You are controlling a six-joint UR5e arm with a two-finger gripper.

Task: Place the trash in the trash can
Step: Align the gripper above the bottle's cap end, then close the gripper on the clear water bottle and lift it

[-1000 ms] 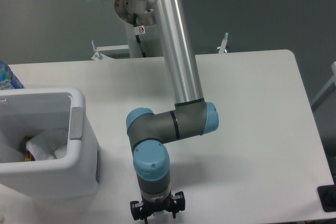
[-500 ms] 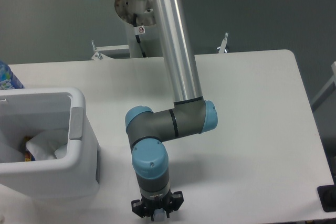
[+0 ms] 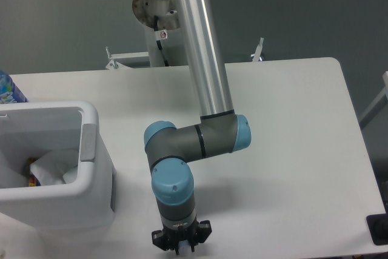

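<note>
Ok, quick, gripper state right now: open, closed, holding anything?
Gripper: at the bottom edge of the view, fingertips cut off by the frame; it is closed on a whitish item, visible between the fingers.

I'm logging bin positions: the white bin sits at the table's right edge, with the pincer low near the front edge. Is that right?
Not quite. The camera view shows the bin at the table's left edge, not the right. The rest holds: the pincer is low near the front edge.
</note>
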